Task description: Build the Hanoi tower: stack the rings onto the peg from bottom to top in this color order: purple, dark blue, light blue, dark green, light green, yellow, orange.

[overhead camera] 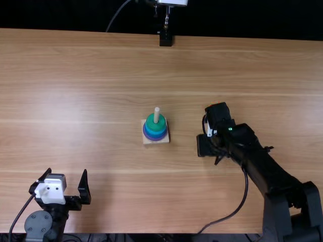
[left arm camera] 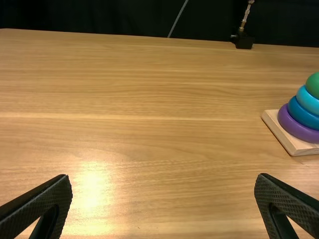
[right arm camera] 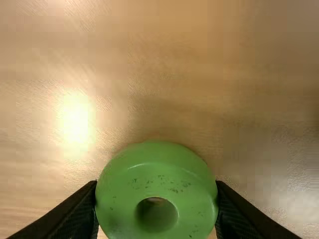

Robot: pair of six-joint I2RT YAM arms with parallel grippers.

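Light green ring [right arm camera: 122,199] gripped by right gripper [right arm camera: 156,184], fingers parted just its width, right of peg [overhead camera: 157,114]. Left gripper [overhead camera: 67,171], near left: wide open, empty. Dark green ring [overhead camera: 155,123] tops stack; judged next: carry left, align hole, lower.

From above the near edge of the wooden table [overhead camera: 75,75], we look steeply down and forward in the top view, well back from the ring stack [overhead camera: 155,132], which we share with the lower, nearer left wrist view, facing across the wood to the dark backdrop [overhead camera: 65,15]. In the right wrist view we peer down at the same tabletop, a green ring [right arm camera: 122,191] close up.
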